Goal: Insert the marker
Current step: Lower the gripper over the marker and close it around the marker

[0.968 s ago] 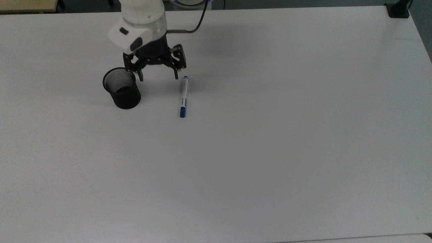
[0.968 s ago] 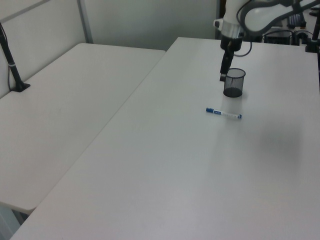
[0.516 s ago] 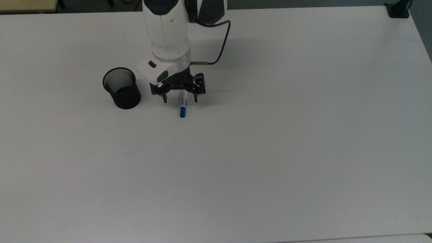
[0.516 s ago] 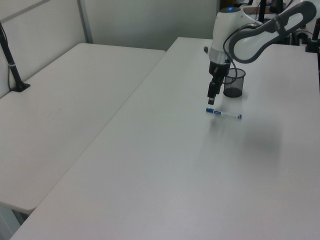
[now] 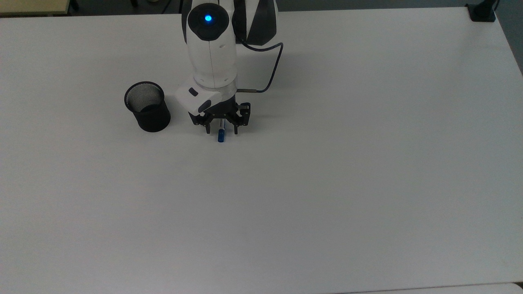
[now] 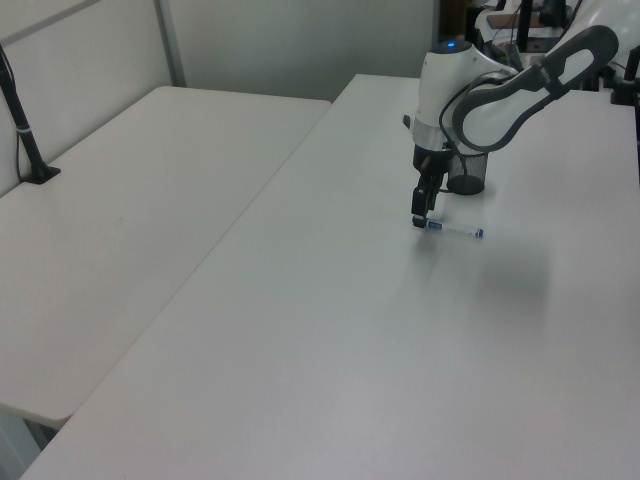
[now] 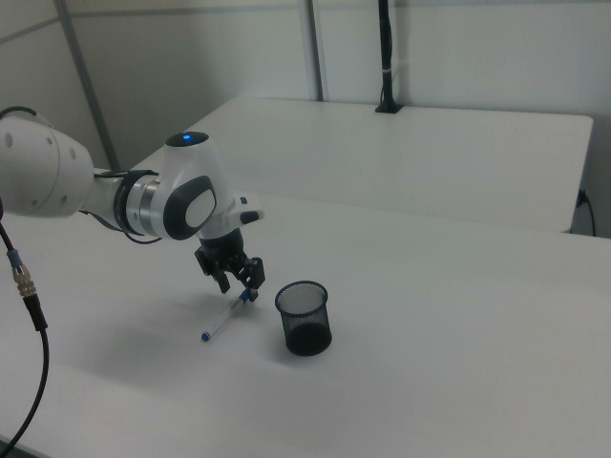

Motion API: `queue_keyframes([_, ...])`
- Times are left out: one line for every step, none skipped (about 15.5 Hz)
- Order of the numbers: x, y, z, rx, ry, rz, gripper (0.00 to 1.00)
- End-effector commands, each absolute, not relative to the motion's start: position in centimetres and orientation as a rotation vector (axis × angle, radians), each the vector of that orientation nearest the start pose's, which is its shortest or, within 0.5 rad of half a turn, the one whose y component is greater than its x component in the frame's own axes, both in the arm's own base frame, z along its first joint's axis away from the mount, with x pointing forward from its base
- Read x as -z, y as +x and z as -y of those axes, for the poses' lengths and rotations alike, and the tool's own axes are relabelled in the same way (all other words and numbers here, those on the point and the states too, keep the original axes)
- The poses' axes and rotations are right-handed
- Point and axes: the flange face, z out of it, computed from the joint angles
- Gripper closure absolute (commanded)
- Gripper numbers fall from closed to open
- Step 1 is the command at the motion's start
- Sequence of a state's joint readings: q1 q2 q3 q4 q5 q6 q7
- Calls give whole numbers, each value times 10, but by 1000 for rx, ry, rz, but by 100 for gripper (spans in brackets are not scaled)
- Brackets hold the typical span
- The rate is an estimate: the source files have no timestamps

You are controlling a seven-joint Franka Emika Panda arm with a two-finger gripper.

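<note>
A: How far along is this?

B: Early, I'd say. The marker (image 5: 221,134) lies flat on the white worktop (image 5: 327,183), and the black mesh cup (image 5: 147,107) stands upright with nothing in it that I can see. So nothing has gone in yet.

A: Where's the arm?

B: The pincer (image 5: 222,130) is low over the marker, near the end that lies closer to the top view's bottom edge. In the top view one finger stands on each side of the barrel, with the blue tip poking out below them.

A: Has it got hold of it?

B: I don't think so. The fingers are spread with a gap either side of the barrel, so it looks open and gripping nothing. In the left view the marker (image 6: 452,229) runs out flat to the left view's right of the pincer (image 6: 419,220).

A: And the cup, how close?

B: Near, but apart, to the top view's left of the marker. In the right view the cup (image 7: 304,318) stands to the right view's right of the marker (image 7: 222,322).

A: What's left, then?

B: Nearly all of it, by my reckoning: close on the barrel, lift, carry it over the cup, tip it upright and drop it in.
</note>
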State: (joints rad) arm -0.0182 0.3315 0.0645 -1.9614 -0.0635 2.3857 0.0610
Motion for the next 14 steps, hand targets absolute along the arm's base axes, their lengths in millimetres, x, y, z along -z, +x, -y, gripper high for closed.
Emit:
queue_keyframes([-303, 621, -30, 164, -3199, 21, 41])
queue_keyframes([-303, 622, -32, 174, -3205, 14, 52])
queue_keyframes([-303, 623, -32, 189, -3203, 1, 64])
queue_keyframes([-304, 623, -32, 192, -3204, 1, 77])
queue_keyframes([-304, 623, -31, 194, -3204, -4, 88])
queue_keyframes([-304, 623, -31, 194, -3204, -4, 96])
queue_keyframes([-306, 624, -31, 199, -3203, -7, 100])
queue_keyframes([-308, 624, -31, 204, -3202, -12, 100])
queue_keyframes([-311, 625, -30, 212, -3201, -27, 100])
queue_keyframes([-316, 625, -29, 217, -3200, -47, 100])
queue_keyframes([-330, 625, -26, 247, -3198, -68, 100])
queue_keyframes([-343, 624, -24, 276, -3195, -81, 100])
queue_keyframes([-361, 621, -19, 295, -3194, -100, 100])
queue_keyframes([-382, 618, -6, 310, -3197, -136, 100])
